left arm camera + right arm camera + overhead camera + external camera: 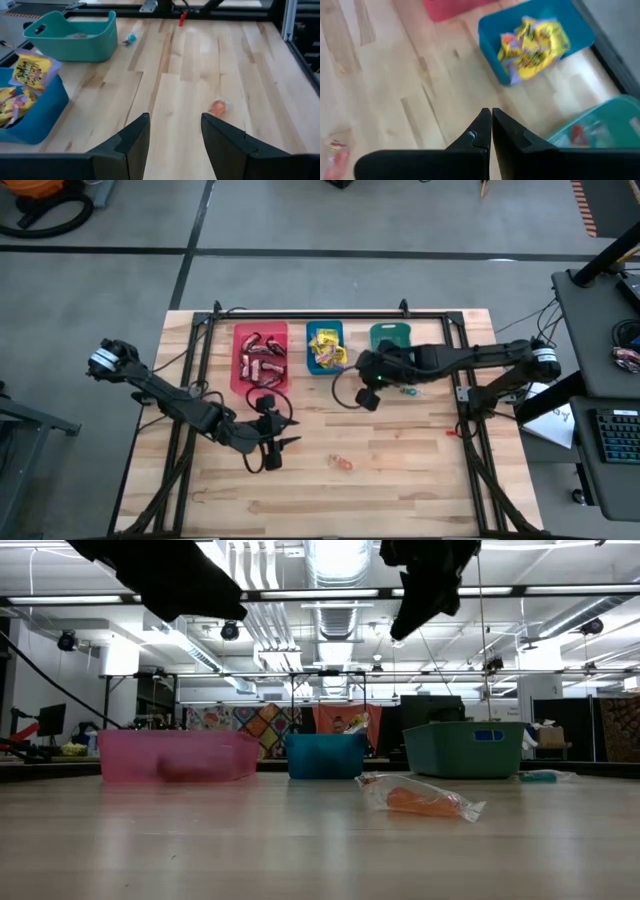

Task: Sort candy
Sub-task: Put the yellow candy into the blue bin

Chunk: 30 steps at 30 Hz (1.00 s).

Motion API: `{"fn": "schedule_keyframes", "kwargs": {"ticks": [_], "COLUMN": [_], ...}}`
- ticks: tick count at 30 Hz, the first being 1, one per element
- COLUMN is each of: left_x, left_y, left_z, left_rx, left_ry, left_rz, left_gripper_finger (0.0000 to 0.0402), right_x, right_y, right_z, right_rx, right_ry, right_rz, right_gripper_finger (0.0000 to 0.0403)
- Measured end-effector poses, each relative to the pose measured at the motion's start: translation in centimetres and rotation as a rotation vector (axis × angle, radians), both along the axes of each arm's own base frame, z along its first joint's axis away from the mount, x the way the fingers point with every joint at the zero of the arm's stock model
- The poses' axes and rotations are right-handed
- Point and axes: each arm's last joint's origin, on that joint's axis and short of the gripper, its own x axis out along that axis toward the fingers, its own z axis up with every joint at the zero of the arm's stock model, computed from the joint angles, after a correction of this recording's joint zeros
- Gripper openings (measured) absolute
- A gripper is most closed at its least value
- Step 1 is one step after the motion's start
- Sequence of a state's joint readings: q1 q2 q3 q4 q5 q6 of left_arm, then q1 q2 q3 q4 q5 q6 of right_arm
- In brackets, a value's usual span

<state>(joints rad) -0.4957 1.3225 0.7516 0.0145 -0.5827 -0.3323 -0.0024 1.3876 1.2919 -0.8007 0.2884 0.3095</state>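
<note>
One orange clear-wrapped candy (343,463) lies alone on the bare wood, also in the left wrist view (218,107) and the low view (420,800). A small teal twist-wrapped piece (407,390) lies in front of the teal bin (390,337). Dark brown-red bars fill the red bin (260,358), and yellow packets (532,45) fill the blue bin (325,347). My left gripper (175,135) stands open, to the left of the orange candy, holding nothing. My right gripper (491,122) is shut and empty, raised in front of the blue and teal bins.
The three bins stand in a row along the table's far side. A small red item (452,431) lies near the right frame rail. A black metal frame (470,410) borders the table. Open wood lies around the orange candy and toward the near edge.
</note>
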Motion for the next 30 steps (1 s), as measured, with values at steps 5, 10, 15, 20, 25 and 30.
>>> {"fn": "schedule_keyframes", "kwargs": {"ticks": [5, 10, 15, 20, 25, 30], "left_x": [0.9, 1.2, 0.8, 0.3, 0.2, 0.2], "left_y": [-0.5, -0.8, -1.0, -0.9, -0.8, -0.8], "left_z": [-0.6, 0.0, 1.2, 1.7, 1.9, 1.8], "left_rx": [0.009, 0.002, -0.017, -0.023, -0.004, 0.008], "left_ry": [0.015, 0.0, -0.039, -0.055, -0.06, -0.053], "left_rz": [-0.001, -0.005, -0.012, -0.014, 0.002, 0.0], "left_gripper_finger": [0.0162, 0.0162, 0.0162, 0.0162, 0.0162, 0.0162], "right_x": [0.3, 1.4, 2.6, 3.4, 4.0, 5.1], "right_y": [0.1, -2.2, -4.8, -6.8, -7.9, -8.1], "right_z": [-2.5, -5.8, -8.7, -10.2, -10.8, -10.9], "right_rx": [0.008, -0.045, -0.026, -0.015, -0.021, -0.026], "right_ry": [0.005, 0.021, 0.022, 0.007, 0.005, -0.033], "right_rz": [-0.094, -0.235, -0.34, -0.418, -0.434, -0.361], "right_gripper_finger": [0.0009, 0.0009, 0.0009, 0.0009, 0.0009, 0.0009]}}
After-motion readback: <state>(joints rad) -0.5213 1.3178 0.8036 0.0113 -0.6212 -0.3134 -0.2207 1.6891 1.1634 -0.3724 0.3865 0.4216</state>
